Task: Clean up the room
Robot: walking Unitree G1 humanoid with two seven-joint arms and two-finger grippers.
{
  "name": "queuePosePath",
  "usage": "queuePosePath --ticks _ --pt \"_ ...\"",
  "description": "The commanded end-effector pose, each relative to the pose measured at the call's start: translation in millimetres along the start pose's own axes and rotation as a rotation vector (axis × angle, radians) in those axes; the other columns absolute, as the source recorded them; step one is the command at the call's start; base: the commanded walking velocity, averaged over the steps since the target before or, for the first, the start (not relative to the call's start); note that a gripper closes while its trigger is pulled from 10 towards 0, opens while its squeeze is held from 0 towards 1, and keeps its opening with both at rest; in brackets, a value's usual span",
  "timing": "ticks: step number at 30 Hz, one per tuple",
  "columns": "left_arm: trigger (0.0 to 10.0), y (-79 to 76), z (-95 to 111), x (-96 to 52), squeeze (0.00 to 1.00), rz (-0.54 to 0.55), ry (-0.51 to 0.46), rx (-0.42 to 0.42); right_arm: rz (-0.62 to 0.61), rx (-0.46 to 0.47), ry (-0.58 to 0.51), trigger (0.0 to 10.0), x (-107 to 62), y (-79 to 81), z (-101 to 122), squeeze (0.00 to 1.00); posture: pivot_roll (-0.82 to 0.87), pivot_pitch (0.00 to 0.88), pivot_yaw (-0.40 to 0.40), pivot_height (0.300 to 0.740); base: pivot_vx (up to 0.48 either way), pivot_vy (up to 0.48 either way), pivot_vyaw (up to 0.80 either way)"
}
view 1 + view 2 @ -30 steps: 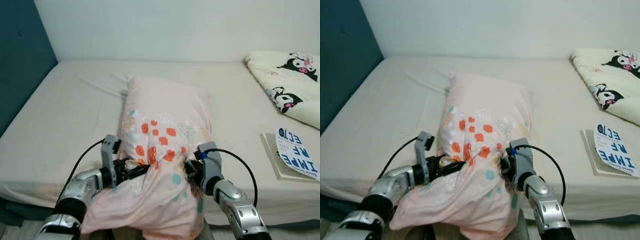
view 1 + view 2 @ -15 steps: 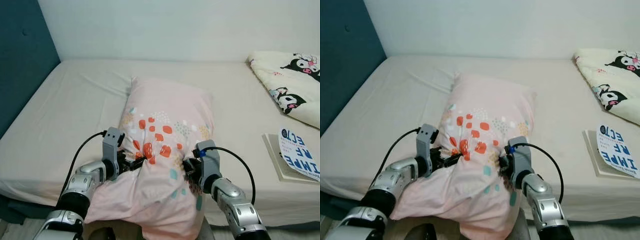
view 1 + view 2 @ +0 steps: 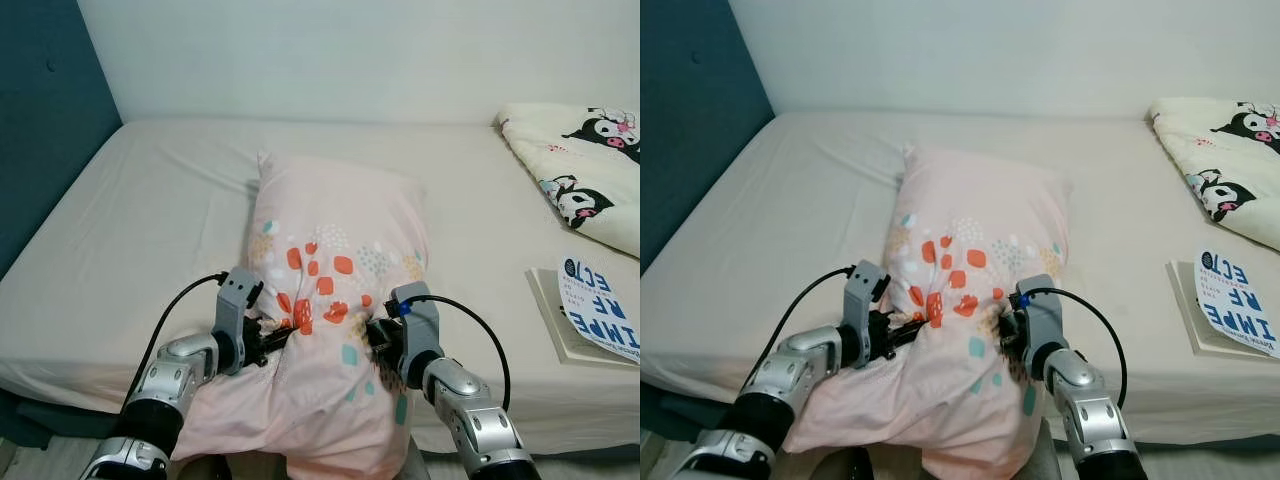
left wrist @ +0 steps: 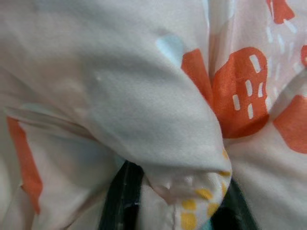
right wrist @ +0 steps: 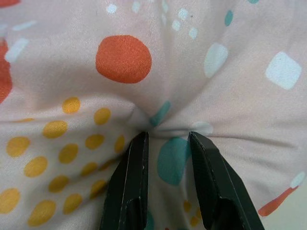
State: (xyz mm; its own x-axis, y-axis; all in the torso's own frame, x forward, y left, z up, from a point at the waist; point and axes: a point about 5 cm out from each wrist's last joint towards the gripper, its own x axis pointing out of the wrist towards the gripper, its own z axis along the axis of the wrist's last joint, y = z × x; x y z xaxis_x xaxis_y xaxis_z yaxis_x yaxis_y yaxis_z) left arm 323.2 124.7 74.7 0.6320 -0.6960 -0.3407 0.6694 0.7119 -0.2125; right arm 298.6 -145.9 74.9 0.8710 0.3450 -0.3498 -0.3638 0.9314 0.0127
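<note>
A pale pink pillow [image 3: 335, 260] with orange, teal and yellow spots lies lengthwise on the bed [image 3: 150, 220], its near end hanging over the front edge. My left gripper [image 3: 272, 335] is shut on a bunched fold of the pillow's left side; in the left wrist view the cloth [image 4: 158, 115] swells out between the black fingers [image 4: 122, 201]. My right gripper [image 3: 375, 338] pinches the pillow's right side. In the right wrist view its fingers [image 5: 132, 187] clamp a pucker of the fabric [image 5: 158, 117].
A cream blanket [image 3: 585, 165] with black cartoon figures lies at the bed's far right. A book [image 3: 590, 310] with blue lettering rests near the right front edge. A teal headboard [image 3: 40, 110] stands on the left, a white wall behind.
My left gripper has turned slightly but held its place on the pillow's side. The pillow and the right gripper hold about the same place.
</note>
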Motion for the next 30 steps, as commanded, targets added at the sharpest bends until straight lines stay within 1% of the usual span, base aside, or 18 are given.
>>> queuePosePath --ticks 1,9,10,12,16,17,18,19,20,21,23,24,25,26,27,28,29,30 --pt "0.0 -13.9 -21.4 6.7 0.00 -0.056 0.096 -0.029 0.036 -0.002 0.014 10.0 4.2 9.0 -2.1 0.00 -0.09 0.112 -0.035 0.581 0.000 0.000 0.00" --pt "0.0 -13.6 -14.9 4.3 0.00 -0.018 0.036 -0.063 0.036 0.001 -0.007 10.0 8.4 9.8 1.7 0.00 -0.07 0.084 -0.045 0.581 0.000 0.000 0.00" --pt "0.0 -11.1 -12.3 2.9 0.00 0.034 -0.010 -0.071 0.024 0.012 -0.065 10.0 10.5 10.4 10.1 0.00 -0.06 0.076 -0.049 0.581 0.000 0.000 0.00" --pt "0.0 -8.4 -10.5 1.0 0.00 0.064 -0.038 -0.087 0.021 0.024 -0.106 10.0 11.6 11.4 16.4 0.00 -0.05 0.071 -0.052 0.581 0.000 0.000 0.00" --pt "0.0 11.7 9.0 -12.6 0.00 0.236 -0.181 -0.167 -0.015 0.077 -0.247 10.0 12.7 10.7 40.2 0.00 -0.03 0.048 -0.057 0.581 0.000 0.000 0.00" --pt "0.0 11.7 9.0 -12.6 0.00 0.236 -0.181 -0.167 -0.015 0.077 -0.247 10.0 12.7 10.7 40.2 0.00 -0.03 0.048 -0.057 0.581 0.000 0.000 0.00" --pt "0.0 21.9 23.6 -22.0 0.00 0.312 -0.288 -0.214 -0.038 0.093 -0.298 10.0 11.9 8.3 47.8 0.00 -0.02 0.032 -0.056 0.581 0.000 0.000 0.00" --pt "0.0 21.9 23.6 -22.0 0.00 0.312 -0.288 -0.214 -0.038 0.093 -0.298 10.0 11.9 8.3 47.8 0.00 -0.02 0.032 -0.056 0.581 0.000 0.000 0.00" --pt "0.0 32.7 38.1 -32.9 0.00 0.375 -0.398 -0.267 -0.056 0.101 -0.325 10.0 11.9 5.1 52.7 0.00 -0.01 0.017 -0.059 0.581 0.000 0.000 0.00" --pt "0.0 32.7 38.1 -32.9 0.00 0.375 -0.398 -0.267 -0.056 0.101 -0.325 10.0 11.9 5.1 52.7 0.00 -0.01 0.017 -0.059 0.581 0.000 0.000 0.00" --pt "0.0 52.3 62.4 -57.2 0.00 0.494 -0.586 -0.313 -0.087 0.121 -0.381 10.0 11.0 -1.1 61.6 0.00 -0.01 0.006 -0.064 0.581 0.000 0.000 0.00" --pt "0.0 52.3 62.4 -57.2 0.00 0.494 -0.586 -0.313 -0.087 0.121 -0.381 10.0 11.0 -1.1 61.6 0.00 -0.01 0.006 -0.064 0.581 0.000 0.000 0.00" --pt "0.0 60.9 72.3 -69.2 0.00 0.556 -0.648 -0.308 -0.097 0.127 -0.405 10.0 10.9 -3.9 65.1 0.00 0.00 0.002 -0.065 0.581 0.000 0.000 0.00" --pt "0.0 60.9 72.3 -69.2 0.00 0.556 -0.648 -0.308 -0.097 0.127 -0.405 10.0 10.9 -3.9 65.1 0.00 0.00 0.002 -0.065 0.581 0.000 0.000 0.00" --pt "0.0 65.5 77.9 -76.2 0.00 0.593 -0.680 -0.299 -0.102 0.132 -0.419 10.0 10.9 -5.4 67.1 0.00 0.00 0.002 -0.065 0.581 0.000 0.000 0.00" --pt "0.0 65.5 77.9 -76.2 0.00 0.593 -0.680 -0.299 -0.102 0.132 -0.419 10.0 10.9 -5.4 67.1 0.00 0.00 0.002 -0.065 0.581 0.000 0.000 0.00" --pt "0.0 68.0 83.0 -81.9 0.00 0.624 -0.693 -0.256 -0.106 0.127 -0.423 10.0 11.6 -6.4 67.8 0.00 0.00 0.000 -0.065 0.581 0.000 0.000 0.00" --pt "0.0 68.0 83.0 -81.9 0.00 0.624 -0.693 -0.256 -0.106 0.127 -0.423 10.0 11.6 -6.4 67.8 0.00 0.00 0.000 -0.065 0.581 0.000 0.000 0.00"
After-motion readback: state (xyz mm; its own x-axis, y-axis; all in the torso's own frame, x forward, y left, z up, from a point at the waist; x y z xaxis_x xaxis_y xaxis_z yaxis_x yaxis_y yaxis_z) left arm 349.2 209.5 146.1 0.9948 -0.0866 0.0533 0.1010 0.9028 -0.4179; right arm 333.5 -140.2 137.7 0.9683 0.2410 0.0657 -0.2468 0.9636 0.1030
